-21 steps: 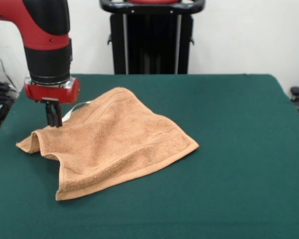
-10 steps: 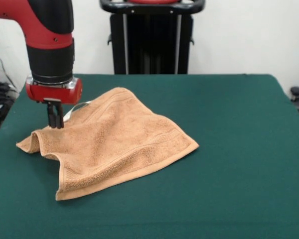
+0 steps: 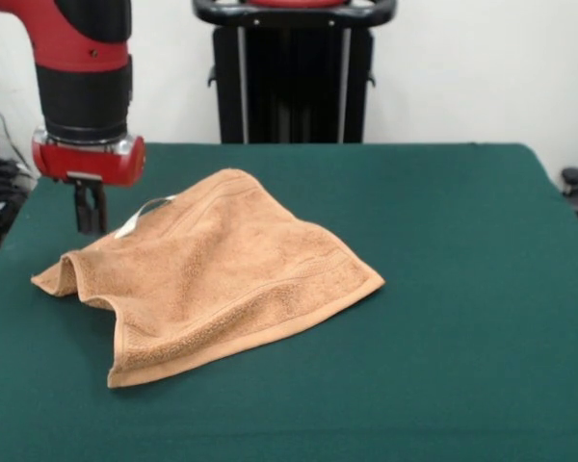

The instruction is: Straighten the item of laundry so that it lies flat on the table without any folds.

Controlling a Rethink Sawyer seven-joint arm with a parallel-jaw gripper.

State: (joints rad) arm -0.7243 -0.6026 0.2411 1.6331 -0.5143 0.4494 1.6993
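Note:
The item of laundry (image 3: 222, 274) is an orange-tan towel lying on the left half of the green table (image 3: 462, 289). It is rumpled: its left corner (image 3: 63, 274) curls up into a raised fold, and the near-left edge is tucked in. A small white loop (image 3: 140, 217) shows at its far-left edge. My gripper (image 3: 90, 229) hangs well above the table beyond the towel's left corner, a little apart from the cloth. Its fingers stand close together with nothing between them.
A black stand (image 3: 294, 72) rises behind the table's far edge. The table's left edge lies close to the gripper. Bare green cloth stretches right of the towel and in front of it.
The gripper has risen and shifted left, away from the towel's raised left fold. The towel has not moved.

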